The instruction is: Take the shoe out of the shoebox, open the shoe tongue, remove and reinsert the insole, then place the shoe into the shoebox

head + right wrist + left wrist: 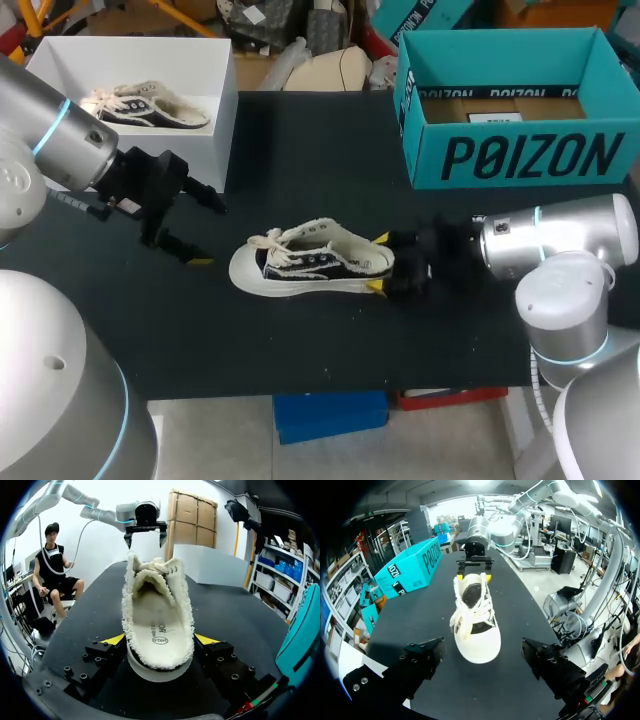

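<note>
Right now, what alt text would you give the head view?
A navy canvas shoe with white fleece lining stands on the black table, the right gripper shut on its heel. The left gripper hangs open beyond its toe, not touching.

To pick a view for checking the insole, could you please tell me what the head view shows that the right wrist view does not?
Only the head view: the second shoe in the white box. Clearer in the right wrist view: the insole inside the shoe. Both: the shoe on the table, its heel gripped by the right hand, the open left hand beyond its toe.
</note>
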`<state>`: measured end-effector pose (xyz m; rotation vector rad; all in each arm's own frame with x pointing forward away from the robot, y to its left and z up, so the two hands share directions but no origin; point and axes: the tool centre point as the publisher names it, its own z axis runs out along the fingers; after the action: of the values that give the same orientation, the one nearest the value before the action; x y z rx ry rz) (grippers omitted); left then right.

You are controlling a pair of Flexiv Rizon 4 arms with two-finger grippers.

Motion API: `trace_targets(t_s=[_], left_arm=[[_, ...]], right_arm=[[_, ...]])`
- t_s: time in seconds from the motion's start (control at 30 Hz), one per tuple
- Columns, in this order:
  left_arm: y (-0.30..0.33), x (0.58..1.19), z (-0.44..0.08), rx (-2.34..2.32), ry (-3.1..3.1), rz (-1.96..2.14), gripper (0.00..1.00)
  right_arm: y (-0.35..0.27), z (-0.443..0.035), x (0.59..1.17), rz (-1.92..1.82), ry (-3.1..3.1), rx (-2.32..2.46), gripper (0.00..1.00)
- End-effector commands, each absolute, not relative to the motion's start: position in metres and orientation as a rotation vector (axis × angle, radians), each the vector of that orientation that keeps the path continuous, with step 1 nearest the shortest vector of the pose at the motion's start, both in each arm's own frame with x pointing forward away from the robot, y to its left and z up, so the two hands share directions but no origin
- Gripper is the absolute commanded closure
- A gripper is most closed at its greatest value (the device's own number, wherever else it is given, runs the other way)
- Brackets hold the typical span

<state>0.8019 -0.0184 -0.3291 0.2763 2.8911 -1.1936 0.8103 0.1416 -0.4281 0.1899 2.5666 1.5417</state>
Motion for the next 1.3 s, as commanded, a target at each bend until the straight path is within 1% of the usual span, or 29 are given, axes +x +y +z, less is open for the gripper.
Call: trace_targets(t_s=[0.03,0.6,0.73,0.9,0.93,1.0,1.3], left_arm=[[-0.019,0.801,-0.331,0.276,2.887,-1.191,0.0],[-0.019,0.801,-0.331,0.276,2.887,-1.191,0.0],[-0.023,0.798,-0.319,0.178,2.914,-0.943,0.0],[-0.032,0.793,-0.306,-0.176,2.934,-0.545,0.0],[-0.035,0.791,-0.303,-0.215,2.925,-0.522,0.0],[-0.042,0.787,-0.3,-0.152,2.924,-0.51,0.0],[-0.042,0.787,-0.3,-0.152,2.924,-0.51,0.0]], right_arm=[[0.141,-0.431,0.808,1.554,2.567,0.184,1.0],[0.142,-0.434,0.808,1.56,2.59,0.183,1.0],[0.142,-0.434,0.808,1.56,2.59,0.183,1.0],[0.142,-0.434,0.808,1.56,2.59,0.183,1.0],[0.142,-0.434,0.808,1.56,2.59,0.183,1.0],[0.142,-0.434,0.808,1.56,2.59,0.183,1.0],[0.142,-0.434,0.808,1.56,2.59,0.183,1.0]])
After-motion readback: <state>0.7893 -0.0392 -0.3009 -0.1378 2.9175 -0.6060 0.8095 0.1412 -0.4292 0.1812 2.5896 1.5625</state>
